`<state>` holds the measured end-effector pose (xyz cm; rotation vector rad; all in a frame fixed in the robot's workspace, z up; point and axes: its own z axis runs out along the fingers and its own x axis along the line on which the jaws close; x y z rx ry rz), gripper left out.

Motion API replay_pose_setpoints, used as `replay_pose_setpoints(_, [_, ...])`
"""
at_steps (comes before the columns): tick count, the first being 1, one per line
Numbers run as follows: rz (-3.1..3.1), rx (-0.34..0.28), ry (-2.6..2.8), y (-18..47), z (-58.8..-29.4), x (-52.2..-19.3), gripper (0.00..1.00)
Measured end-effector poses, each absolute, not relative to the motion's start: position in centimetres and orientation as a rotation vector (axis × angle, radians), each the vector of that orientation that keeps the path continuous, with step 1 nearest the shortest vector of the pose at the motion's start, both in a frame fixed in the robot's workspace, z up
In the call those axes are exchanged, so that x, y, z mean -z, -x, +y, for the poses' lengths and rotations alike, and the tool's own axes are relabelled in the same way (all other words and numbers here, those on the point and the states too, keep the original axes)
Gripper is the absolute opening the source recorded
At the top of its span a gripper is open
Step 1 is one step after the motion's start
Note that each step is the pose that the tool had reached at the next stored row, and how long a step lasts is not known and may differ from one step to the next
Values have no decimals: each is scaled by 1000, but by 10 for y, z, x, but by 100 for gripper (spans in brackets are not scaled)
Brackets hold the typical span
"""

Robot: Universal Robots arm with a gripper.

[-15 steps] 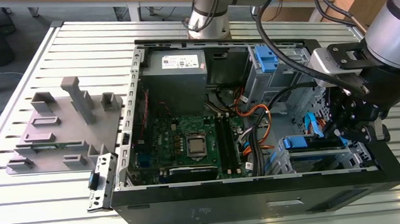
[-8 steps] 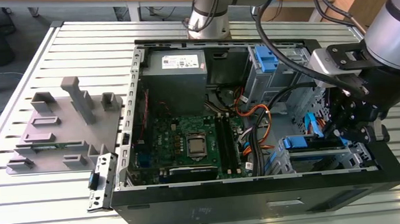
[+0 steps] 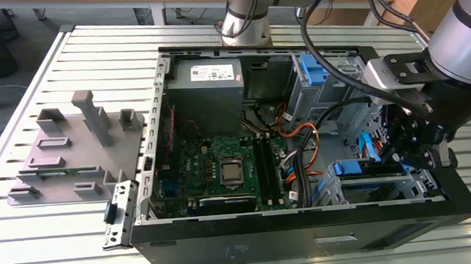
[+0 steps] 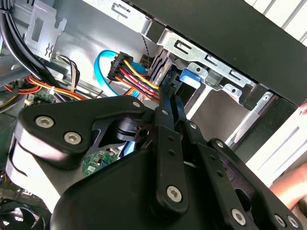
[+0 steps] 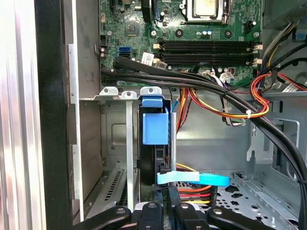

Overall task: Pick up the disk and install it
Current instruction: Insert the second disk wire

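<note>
Gripper [image 3: 418, 154] sits low inside the open computer case [image 3: 305, 228], at the drive-bay corner on the exterior view's right. Whether it is clamped or loose can't be told; its tip [image 4: 170, 93] is buried among the bay parts.

The disk [image 5: 156, 128] stands on edge in the metal drive bay [image 5: 115, 143], straight ahead of the gripper [image 5: 169, 199] and right at its tip. Its blue side rail faces the camera in the first wrist view. In the second wrist view the blue rail end [image 4: 190, 76] shows just past the tip. Contact between tool and disk not clear.

A light blue flat cable [image 5: 204, 179] crosses just in front of the gripper, next to the disk's near end, and loops off to one side [image 4: 101, 64]. Red, yellow and orange wires [image 4: 133, 76] bunch right beside the tip. Thick black cables [image 5: 192, 80] run across farther ahead, beyond the disk.

Motherboard [image 5: 192, 28] lies farther out past the cables, in the middle of the case [image 3: 221, 169]. Grey metal box with a white sticker [image 3: 206, 79] is well apart from the gripper, at the case's far corner. Grey moulded tray [image 3: 67, 147] rests on the slatted table [image 3: 56, 244], outside the case and well away from the tool.
</note>
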<state>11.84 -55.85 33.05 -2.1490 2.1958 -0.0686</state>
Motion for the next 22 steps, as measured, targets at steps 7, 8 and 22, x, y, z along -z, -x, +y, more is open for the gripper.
replay_pose_setpoints(7, [2196,69,2149,-118,-559,-330,16])
replay_pose_setpoints(8, [2196,69,2149,-118,-559,-330,16])
replay_pose_setpoints(22, [2196,67,2148,-118,-558,-328,18])
